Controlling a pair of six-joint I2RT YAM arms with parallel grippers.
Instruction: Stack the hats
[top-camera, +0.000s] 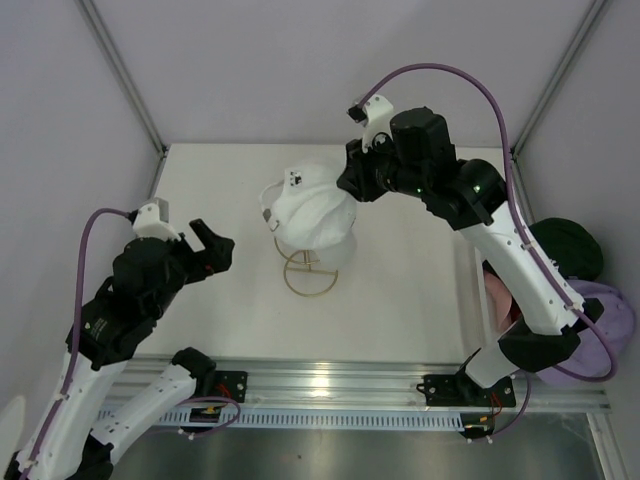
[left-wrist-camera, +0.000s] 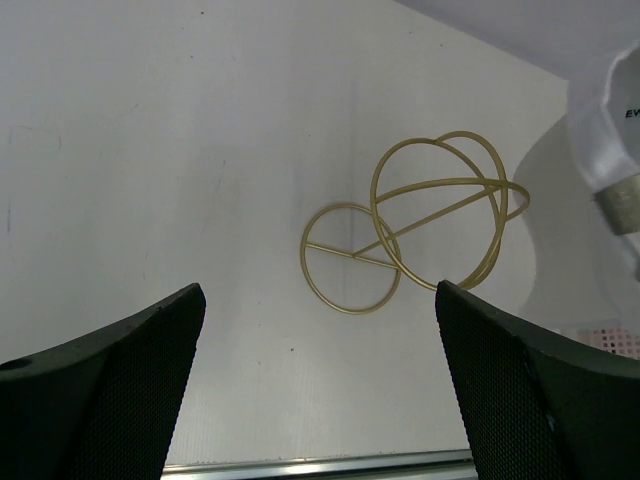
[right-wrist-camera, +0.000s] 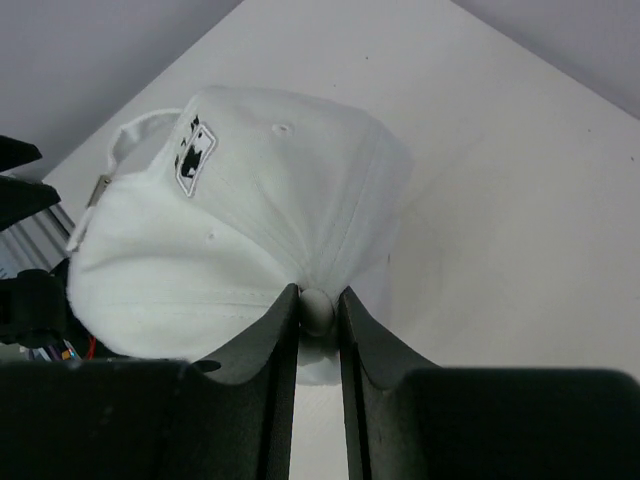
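We see a white cap (top-camera: 312, 212) with a small black logo hanging over the middle of the table (top-camera: 420, 300), held by the right gripper (right-wrist-camera: 318, 305). Its jaws are closed on the button at the crown's top, which looks like a sensible hold because the soft cap hangs open below, ready to drop over the wire stand. From above, the cap overlaps the gold wire stand (left-wrist-camera: 420, 222). The left wrist view shows the stand bare, so we judge the cap is lifted clear of it and not resting on it. The left gripper (top-camera: 213, 240) hovers to the left with its jaws wide apart, holding nothing. It seems placed to keep out of the way or to steady the stand (we cannot tell which). Well to the right, past the table edge, three more hats lie bunched together: a dark green hat (top-camera: 565, 248), a lavender hat (top-camera: 612, 320) and a pink hat (top-camera: 497, 298), partly hidden by the right arm. The stand is probably where the cap is headed.
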